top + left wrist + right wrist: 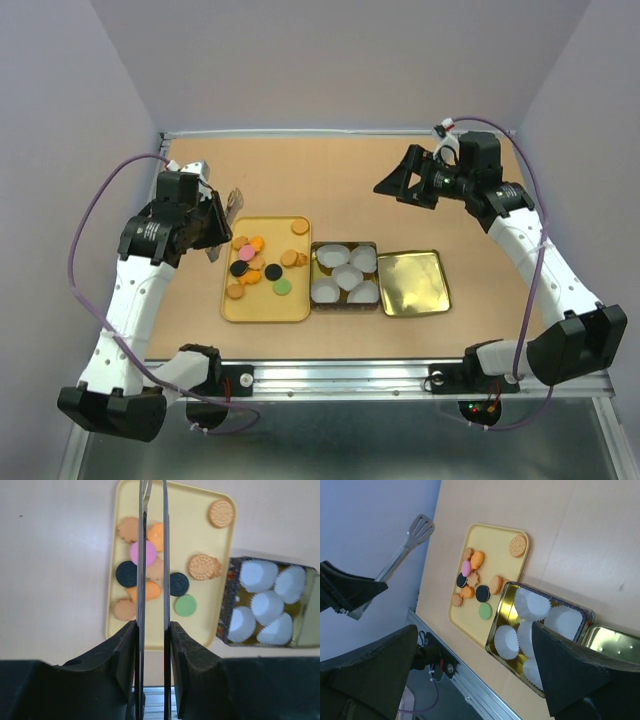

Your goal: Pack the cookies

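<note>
The cookies lie loose on a yellow tray: mostly orange ones, two black, one pink, one green. My left gripper hovers at the tray's left edge, shut on metal tongs. In the left wrist view the tongs' two thin arms run out from between my fingers over the cookies, their tips apart. My right gripper hangs open and empty above the far right of the table. In its own view the right gripper looks down on the cookies and the tongs.
A gold tin holding several white fluted paper cups stands against the tray's right side. Its gold lid lies flat to the right of it. The metal rail runs along the near table edge.
</note>
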`<state>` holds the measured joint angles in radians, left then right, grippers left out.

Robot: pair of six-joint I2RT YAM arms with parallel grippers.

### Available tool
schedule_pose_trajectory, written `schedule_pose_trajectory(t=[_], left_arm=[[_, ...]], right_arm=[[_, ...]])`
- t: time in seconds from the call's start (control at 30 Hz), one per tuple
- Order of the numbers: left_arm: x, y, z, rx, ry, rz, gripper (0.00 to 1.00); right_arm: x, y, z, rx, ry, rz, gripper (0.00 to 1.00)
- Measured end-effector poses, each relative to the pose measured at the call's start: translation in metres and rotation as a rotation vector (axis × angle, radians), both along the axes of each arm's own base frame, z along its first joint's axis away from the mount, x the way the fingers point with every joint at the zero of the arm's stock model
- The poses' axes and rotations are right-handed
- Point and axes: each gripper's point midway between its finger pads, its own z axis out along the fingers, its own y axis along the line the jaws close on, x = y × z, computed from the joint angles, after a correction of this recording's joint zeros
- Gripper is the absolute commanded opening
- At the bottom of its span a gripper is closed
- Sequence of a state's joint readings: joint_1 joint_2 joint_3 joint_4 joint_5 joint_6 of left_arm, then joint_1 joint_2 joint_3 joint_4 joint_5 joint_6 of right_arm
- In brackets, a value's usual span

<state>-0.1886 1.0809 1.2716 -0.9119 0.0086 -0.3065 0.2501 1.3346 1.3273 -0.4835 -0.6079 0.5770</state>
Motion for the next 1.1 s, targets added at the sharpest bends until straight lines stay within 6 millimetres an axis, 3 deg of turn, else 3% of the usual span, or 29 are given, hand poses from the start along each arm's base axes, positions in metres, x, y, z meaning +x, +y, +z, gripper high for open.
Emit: schedule_pose_trajectory(t=[0.17,0.3,0.5,0.7,1.1], left_arm=[[-0.021,-0.021,0.012,-0.093,-0.043,-0.107,0.45],[-0.025,-0.033,-0.006,-0.121,0.015,-0.16,0.46],[-0.015,-0.045,-0.041,-0.106,0.121,-0.193,0.48],[-0.011,-0.037,-0.053,-0.033,0.155,-0.146,0.5],[-0.008,-0.024,-0.063,0.043,0.192,-0.077,0.52]], right_arm=[[-0.015,-0.003,-0.023,-0.002,0.064,-0.007,1.0],[-0.025,-0.006,-0.031,-0.001,0.086,-0.016,1.0],[-0.04,-0.01,-0.025,0.011,0.063,-0.025,1.0],[-0.047,-0.013,-0.019,0.02,0.043,-0.034,1.0],[-0.052,-0.014,-0.026,0.015,0.057,-0.036,1.0]])
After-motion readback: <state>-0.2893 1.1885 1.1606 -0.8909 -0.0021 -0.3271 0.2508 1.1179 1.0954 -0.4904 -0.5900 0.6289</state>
